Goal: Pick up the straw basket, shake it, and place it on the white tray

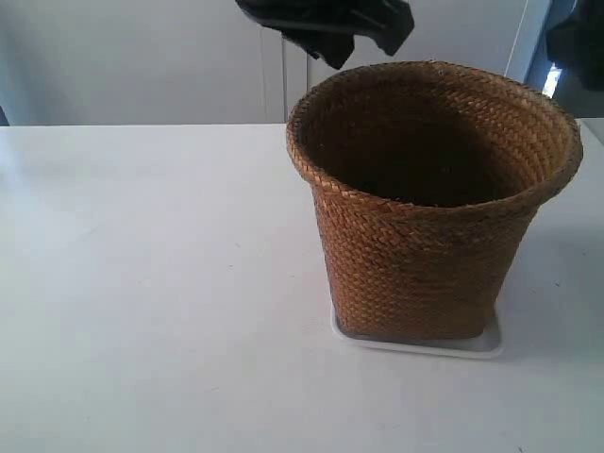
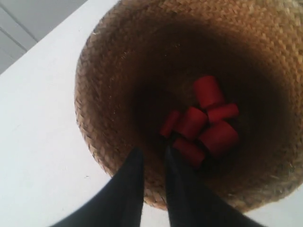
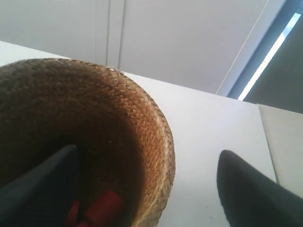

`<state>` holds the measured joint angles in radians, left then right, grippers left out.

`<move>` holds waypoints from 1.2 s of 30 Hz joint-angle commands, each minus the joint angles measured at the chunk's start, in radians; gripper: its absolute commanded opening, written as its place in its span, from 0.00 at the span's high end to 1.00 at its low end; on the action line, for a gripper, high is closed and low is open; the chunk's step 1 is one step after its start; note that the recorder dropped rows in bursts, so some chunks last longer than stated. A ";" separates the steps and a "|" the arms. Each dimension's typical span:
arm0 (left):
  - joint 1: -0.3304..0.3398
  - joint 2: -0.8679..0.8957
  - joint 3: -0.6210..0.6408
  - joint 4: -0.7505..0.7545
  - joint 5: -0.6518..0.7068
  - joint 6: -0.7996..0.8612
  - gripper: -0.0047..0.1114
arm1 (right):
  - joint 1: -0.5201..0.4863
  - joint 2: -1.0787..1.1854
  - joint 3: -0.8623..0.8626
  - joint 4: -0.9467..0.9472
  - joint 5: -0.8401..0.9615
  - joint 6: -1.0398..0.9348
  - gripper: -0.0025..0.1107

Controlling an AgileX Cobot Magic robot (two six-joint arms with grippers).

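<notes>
Basket (image 1: pixel 425 245), red cylinders (image 2: pixel 203 123) inside, stands upright on white tray (image 1: pixel 477 347) on counter (image 1: pixel 142 283) | left jaws narrowly parted, empty | right jaws spread wide, released | step: placement apparently done | next: raise arms clear without nudging basket.

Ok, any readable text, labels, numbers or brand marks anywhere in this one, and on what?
None: no words, numbers or marks show on the straw basket, the white tray, the red cylinders inside the basket, or the table.
</notes>
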<state>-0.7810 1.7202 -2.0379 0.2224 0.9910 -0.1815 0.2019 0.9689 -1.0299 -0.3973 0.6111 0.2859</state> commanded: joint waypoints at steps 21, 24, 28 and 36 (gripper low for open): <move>-0.107 -0.508 0.918 0.018 -0.718 -0.056 0.96 | -0.001 -0.099 0.019 0.003 -0.035 0.048 0.32; -0.107 -0.568 1.047 0.018 -0.868 -0.087 0.96 | -0.001 -0.099 0.019 0.003 -0.035 0.048 0.32; -0.107 -0.603 1.165 0.018 -1.023 -0.103 0.96 | -0.001 -0.099 0.019 0.003 -0.035 0.048 0.32; -0.026 -0.679 1.273 0.018 -0.966 -0.104 0.96 | -0.001 -0.099 0.019 0.003 -0.035 0.050 0.32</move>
<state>-0.8371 1.0774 -0.7987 0.2347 0.0107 -0.2743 0.2019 0.8766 -1.0145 -0.3973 0.5811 0.3298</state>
